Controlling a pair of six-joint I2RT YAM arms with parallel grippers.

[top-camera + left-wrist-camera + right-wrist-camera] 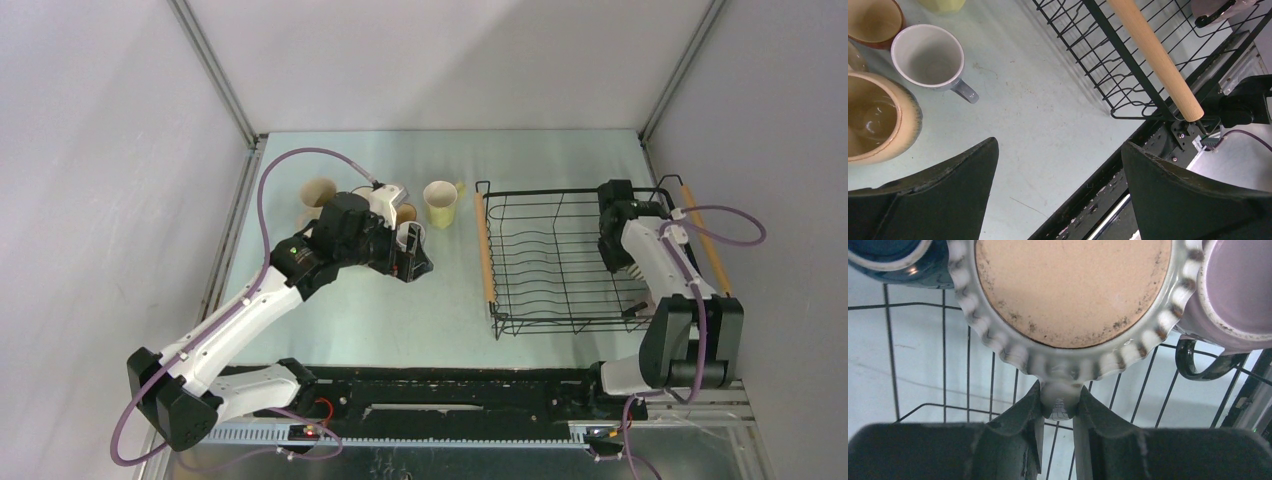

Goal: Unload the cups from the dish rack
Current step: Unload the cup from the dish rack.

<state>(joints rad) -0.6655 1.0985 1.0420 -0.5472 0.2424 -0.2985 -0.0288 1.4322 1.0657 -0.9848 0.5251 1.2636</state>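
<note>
Cream glaze, crimped like a pie edge, fills the right wrist view: the cream ribbed cup (1073,295) stands upside down in the dish rack (943,340), its bare tan base towards the camera. The right claw (1059,400) is pinched on the cup's handle, one finger on each side. A dark blue cup (893,260) and a mauve cup (1233,290) sit close beside it in the rack. The step in hand looks like the grasp for lifting this cup out. The next move likely calls for a straight lift clear of the wires and of both neighbours, then a carry over to the desk (1048,100). The right arm (650,250) reaches forward into the rack's far right corner, wrist bent down. The left claw (1059,145) hangs spread wide and empty above the desk, near a grey cup (928,57) and a tan cup (873,120) standing upright there.
</note>
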